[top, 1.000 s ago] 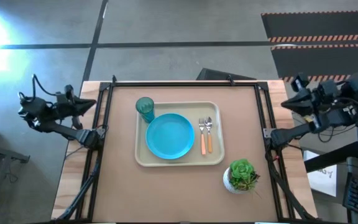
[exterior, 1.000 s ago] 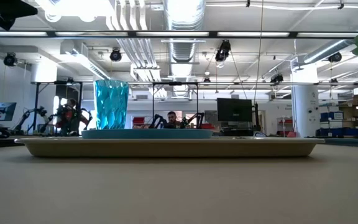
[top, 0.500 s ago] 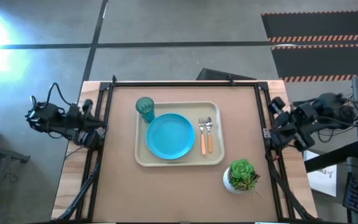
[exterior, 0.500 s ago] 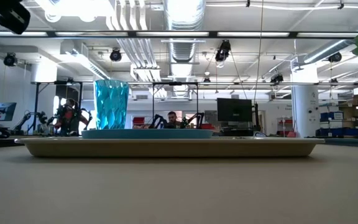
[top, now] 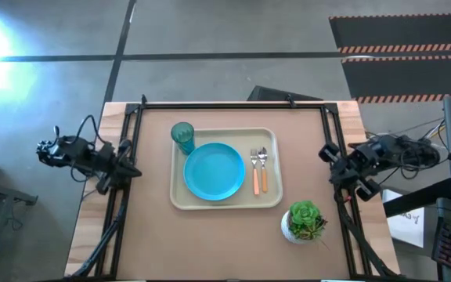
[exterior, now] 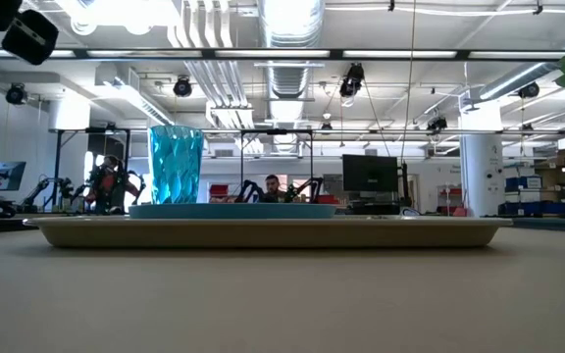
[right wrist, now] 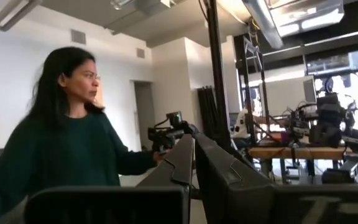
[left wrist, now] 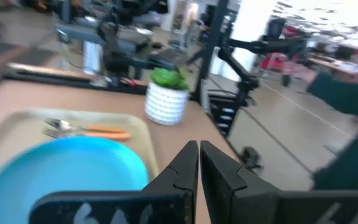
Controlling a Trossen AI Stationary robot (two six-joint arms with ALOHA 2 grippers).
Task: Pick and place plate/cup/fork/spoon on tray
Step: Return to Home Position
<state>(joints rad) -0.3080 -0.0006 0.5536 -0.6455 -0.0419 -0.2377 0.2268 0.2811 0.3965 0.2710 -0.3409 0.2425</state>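
The tray point(top: 225, 168) on the bench point(top: 225, 243) lies between the two sets of jaws and holds the cup point(top: 182, 136), plate point(top: 214, 171), fork point(top: 255, 170) and spoon point(top: 263, 168). Left gripper point(top: 131, 171) and right gripper point(top: 324, 152) sit at the bench's edges, jaws pressed together, empty. No writing is readable.

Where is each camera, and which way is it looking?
High view: above the table, looking straight down on the tray; both arms show at the table's sides.
Low view: at table height, looking level across at the cup; a dark arm part shows up top.
Left wrist view: behind the shut left hand, facing the plate.
Right wrist view: behind the shut right hand, facing a person.
High and left wrist views share the plant.
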